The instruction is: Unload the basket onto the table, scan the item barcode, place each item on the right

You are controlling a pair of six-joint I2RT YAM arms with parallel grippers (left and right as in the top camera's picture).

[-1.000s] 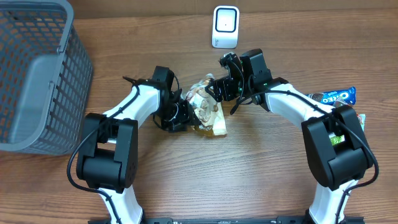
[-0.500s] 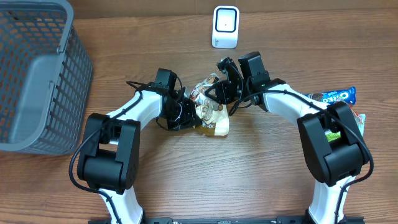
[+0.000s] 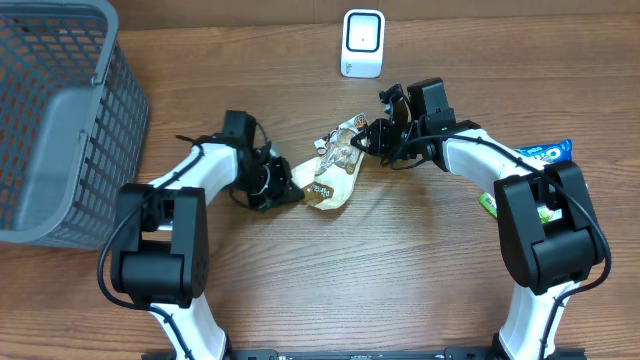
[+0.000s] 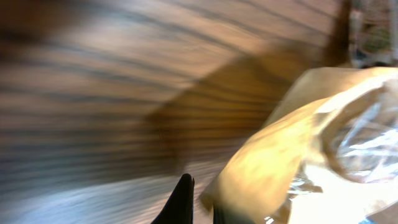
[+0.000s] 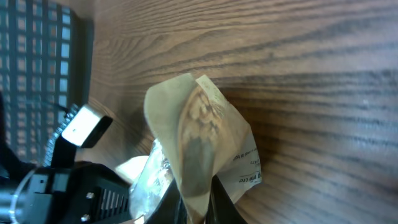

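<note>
Wood-grain tabletop is carrying a grey mesh basket (image 3: 70, 110) at the far left. Further right, the left gripper (image 3: 288, 187) is pinching the lower-left corner of the snack bag (image 3: 335, 172), its jaws closed on the wrapper. The bag is spanning between both arms mid-table, in front of the white scanner (image 3: 362, 43). The right gripper (image 3: 368, 141) is clamping the bag's upper-right corner, its jaws likewise closed on it. An Oreo pack (image 3: 545, 154) is lying far right. If the arms are pulling apart too hard, the thin film is likely risking a tear or a slip, and creases may be hiding the barcode.
</note>
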